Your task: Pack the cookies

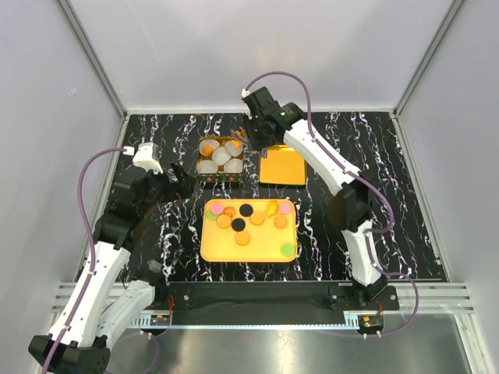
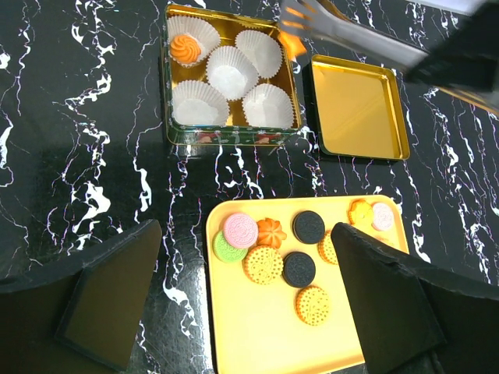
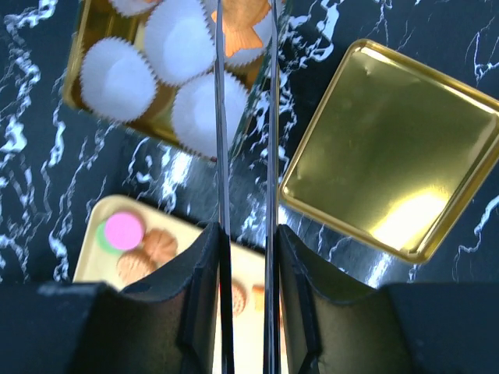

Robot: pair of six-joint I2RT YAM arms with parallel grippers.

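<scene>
Several cookies (image 1: 244,209) lie on the yellow tray (image 1: 261,248): orange, black, pink and green discs (image 2: 263,265). One orange cookie (image 2: 186,47) sits in a paper cup in the gold tin (image 1: 221,181). My right gripper (image 3: 248,234) is shut on metal tongs (image 3: 221,140). The tong tips pinch an orange cookie (image 3: 243,29) over the tin's far right corner, also visible in the left wrist view (image 2: 292,43). My left gripper (image 2: 248,257) is open and empty, hovering over the bare table left of the tin.
The tin (image 2: 231,137) holds several white crinkled paper cups (image 2: 231,70). Its gold lid (image 1: 281,165) lies upside down to the tin's right, on the black marbled table. Grey walls enclose the table on three sides.
</scene>
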